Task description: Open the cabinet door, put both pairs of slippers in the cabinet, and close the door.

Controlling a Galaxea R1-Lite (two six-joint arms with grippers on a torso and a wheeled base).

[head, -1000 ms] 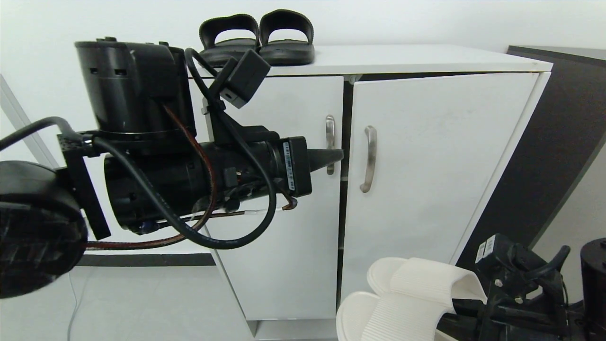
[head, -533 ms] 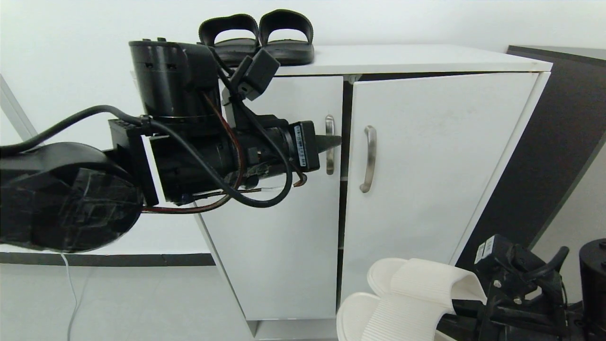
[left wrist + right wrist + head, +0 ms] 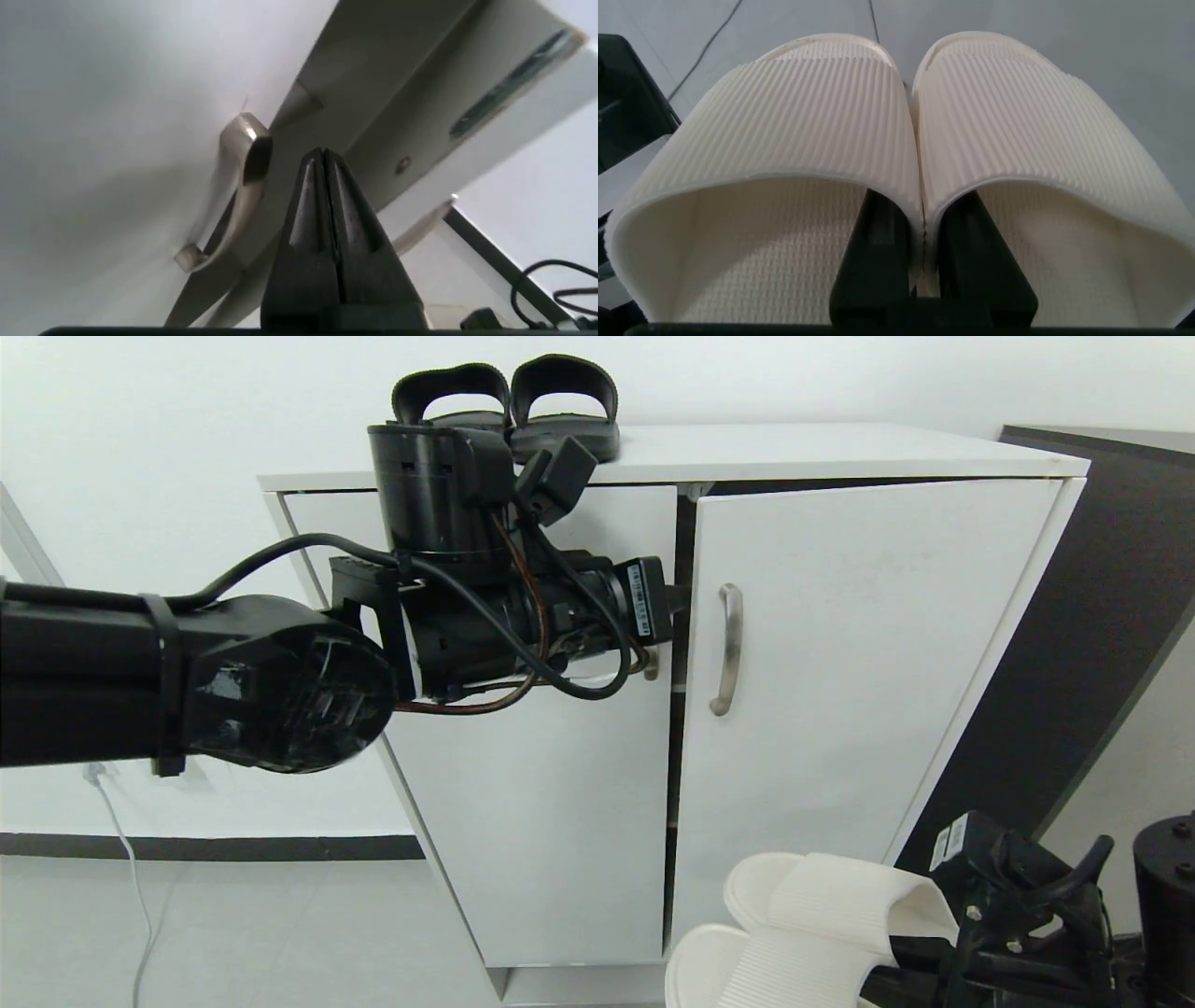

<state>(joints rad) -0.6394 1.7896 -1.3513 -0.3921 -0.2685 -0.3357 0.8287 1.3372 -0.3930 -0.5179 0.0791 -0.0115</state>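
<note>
Left end effector (image 3: 324, 168), closed and empty, has advanced beside the door handle (image 3: 245, 159) for opening; right end effector (image 3: 923, 233) pinches white slippers (image 3: 785, 121).

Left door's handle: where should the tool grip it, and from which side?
Probably grip the handle mid-span, where the upright bar bows clear of the left door, coming straight from the front and straddling it. The left tool is shut beside it now.
</note>
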